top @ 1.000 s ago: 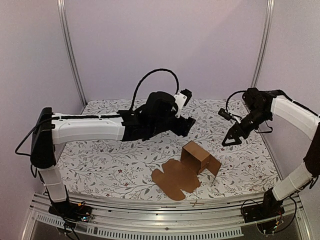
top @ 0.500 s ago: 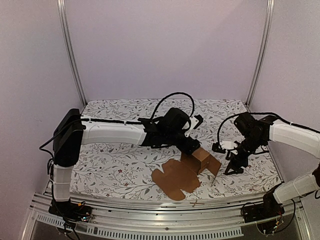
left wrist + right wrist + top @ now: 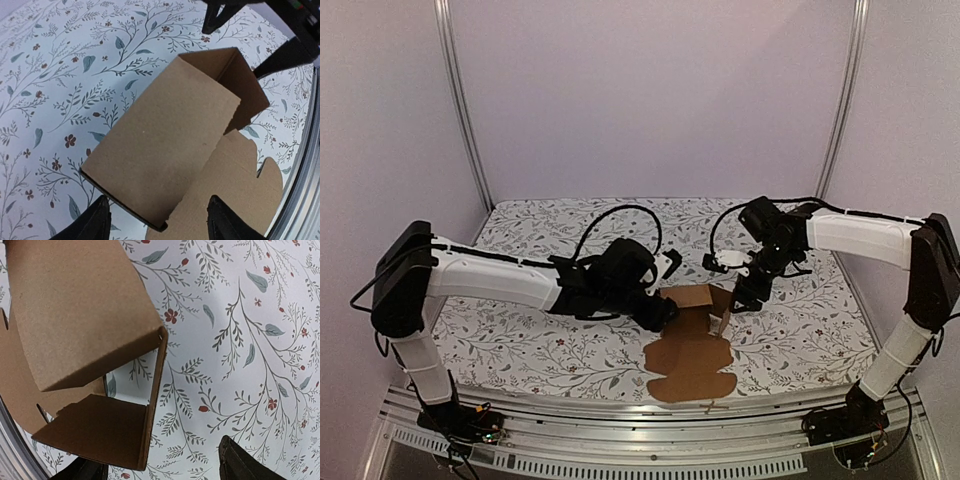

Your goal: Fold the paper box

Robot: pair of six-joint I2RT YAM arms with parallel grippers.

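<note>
The paper box (image 3: 692,345) is brown cardboard, partly folded: a raised boxy part at its far end and a flat flapped sheet running toward the near edge. My left gripper (image 3: 663,308) is low at the raised part's left side, my right gripper (image 3: 738,298) at its right side. In the left wrist view the box's top panel (image 3: 165,145) fills the middle, and the left gripper (image 3: 160,225) stands open with its near corner between the fingers (image 3: 97,222). The right gripper (image 3: 165,467) is open too, with an upright side flap (image 3: 152,405) between its jaws, untouched.
A floral cloth (image 3: 520,340) covers the table. A metal rail (image 3: 620,425) runs along the near edge, with a small brown scrap (image 3: 710,405) just before it. Pale walls and two upright poles (image 3: 460,100) close in the back and sides.
Both arms have come down and in to flank the box. The box has turned, so its flat sheet now points at the near edge. Both grippers' jaws have narrowed a little.
</note>
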